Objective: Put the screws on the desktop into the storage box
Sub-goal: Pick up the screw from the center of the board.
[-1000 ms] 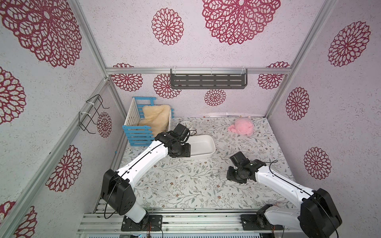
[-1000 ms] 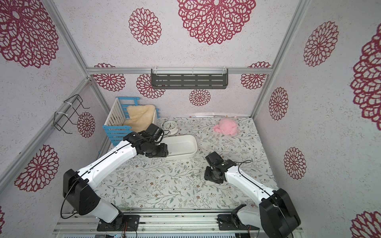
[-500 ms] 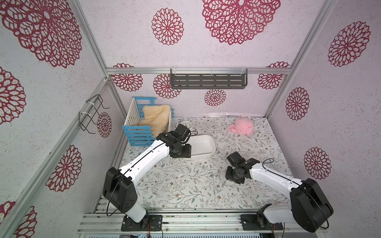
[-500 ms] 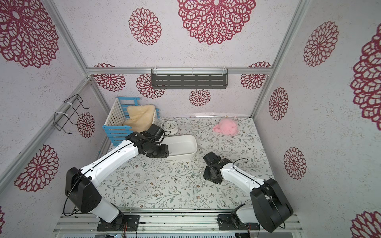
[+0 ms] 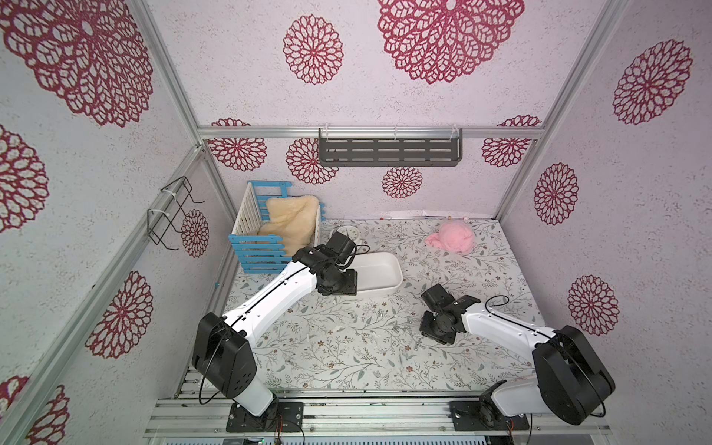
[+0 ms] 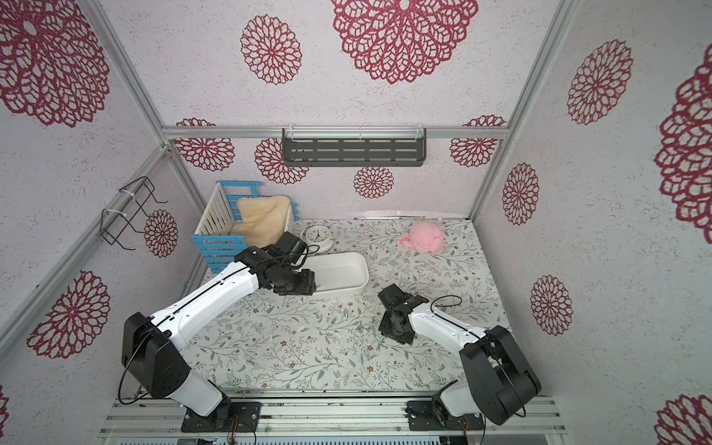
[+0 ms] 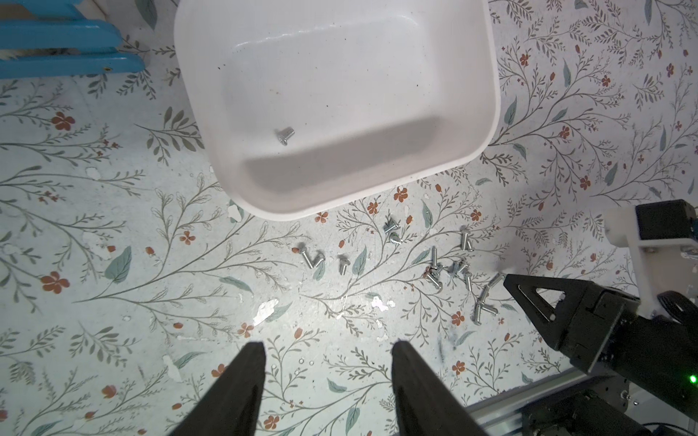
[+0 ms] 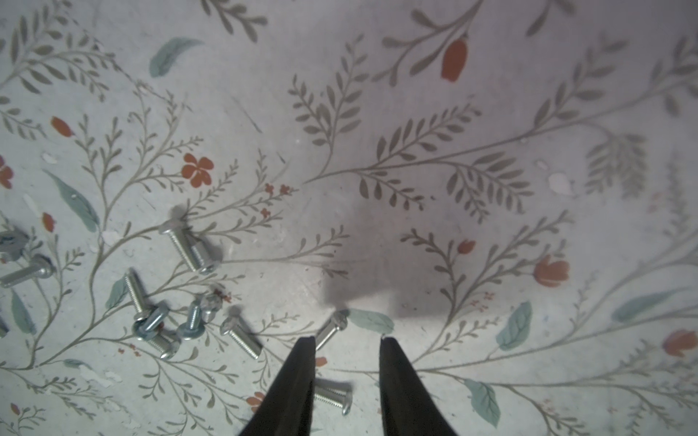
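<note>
Screws (image 7: 434, 273): loose cluster on the desktop (image 7: 132, 309), near the storage box (image 7: 359, 75); one screw (image 7: 285, 135) lies inside it. Left gripper (image 7: 328, 345): jaws wide, empty. Right gripper (image 8: 346, 339): jaws narrower, still apart, another screw (image 8: 332, 396) lying unclamped between them.

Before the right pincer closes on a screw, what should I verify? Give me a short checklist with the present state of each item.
1. Right pincer open: ok, jaws apart.
2. Target screw inside the gap: ok, it lies between the fingers.
3. No neighbour in reach: cannot tell; a second screw lies by one fingertip.
4. Fingertips down at the desktop: cannot tell.
5. Storage box ready: ok, open, one screw inside.
6. Left pincer empty: ok, open.
</note>
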`<move>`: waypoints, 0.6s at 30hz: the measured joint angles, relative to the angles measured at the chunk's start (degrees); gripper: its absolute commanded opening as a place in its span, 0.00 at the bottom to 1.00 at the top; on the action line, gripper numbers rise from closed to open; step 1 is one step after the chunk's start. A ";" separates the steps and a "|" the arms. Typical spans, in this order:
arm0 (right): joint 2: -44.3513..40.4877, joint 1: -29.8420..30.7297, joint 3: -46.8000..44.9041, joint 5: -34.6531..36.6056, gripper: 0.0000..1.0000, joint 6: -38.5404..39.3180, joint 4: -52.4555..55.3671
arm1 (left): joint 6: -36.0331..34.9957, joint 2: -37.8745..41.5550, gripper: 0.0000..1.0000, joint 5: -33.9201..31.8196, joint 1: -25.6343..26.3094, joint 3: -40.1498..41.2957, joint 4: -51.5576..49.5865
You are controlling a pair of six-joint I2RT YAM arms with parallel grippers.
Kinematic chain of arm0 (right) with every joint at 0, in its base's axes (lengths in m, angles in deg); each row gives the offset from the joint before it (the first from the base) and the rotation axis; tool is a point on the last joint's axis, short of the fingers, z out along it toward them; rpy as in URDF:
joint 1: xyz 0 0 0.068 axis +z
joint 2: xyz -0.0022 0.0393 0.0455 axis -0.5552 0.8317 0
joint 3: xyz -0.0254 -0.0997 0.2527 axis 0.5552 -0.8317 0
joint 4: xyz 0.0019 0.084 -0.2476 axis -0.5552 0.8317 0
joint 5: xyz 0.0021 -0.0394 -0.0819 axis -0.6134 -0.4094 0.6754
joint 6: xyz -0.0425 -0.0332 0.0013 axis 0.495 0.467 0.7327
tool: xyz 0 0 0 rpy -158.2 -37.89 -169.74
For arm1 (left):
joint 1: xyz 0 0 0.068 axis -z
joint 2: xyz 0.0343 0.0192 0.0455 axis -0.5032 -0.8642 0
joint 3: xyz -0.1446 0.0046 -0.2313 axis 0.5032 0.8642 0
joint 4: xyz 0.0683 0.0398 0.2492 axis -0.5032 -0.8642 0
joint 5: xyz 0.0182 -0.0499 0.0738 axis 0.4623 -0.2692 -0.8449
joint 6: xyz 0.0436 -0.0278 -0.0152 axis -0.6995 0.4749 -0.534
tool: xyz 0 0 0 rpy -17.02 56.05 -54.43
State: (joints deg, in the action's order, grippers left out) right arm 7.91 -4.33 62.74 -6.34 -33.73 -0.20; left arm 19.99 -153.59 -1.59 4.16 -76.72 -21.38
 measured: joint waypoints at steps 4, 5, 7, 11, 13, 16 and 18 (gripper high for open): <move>1.16 0.02 0.02 0.00 0.28 -0.02 0.00 | -0.37 0.00 0.59 -0.22 -0.02 0.00 0.02; 1.51 0.04 0.02 0.00 0.27 -0.07 0.00 | -0.48 0.00 0.60 -0.33 -0.02 0.02 0.02; 2.21 0.09 0.02 -0.02 0.27 -0.15 -0.04 | -0.63 0.00 0.60 -0.37 -0.02 0.02 0.04; 3.02 0.37 0.55 0.00 0.27 -0.17 -0.26 | -0.70 0.00 0.60 -0.55 -0.02 0.09 0.07; 3.54 0.44 0.94 -0.02 0.27 -0.20 -0.42 | -0.72 0.00 0.60 -0.70 -0.02 0.24 0.11; 4.09 0.55 1.44 0.00 0.27 -0.44 -0.42 | -0.81 0.00 0.60 -0.79 -0.02 0.44 0.13; 4.44 0.63 1.84 0.00 0.26 -0.50 -0.42 | -0.92 0.00 0.60 -0.79 -0.04 0.44 0.15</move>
State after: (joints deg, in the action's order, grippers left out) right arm 12.34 -3.70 64.57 -6.34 -34.23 -0.62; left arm 19.07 -153.59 -2.38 4.12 -76.28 -21.22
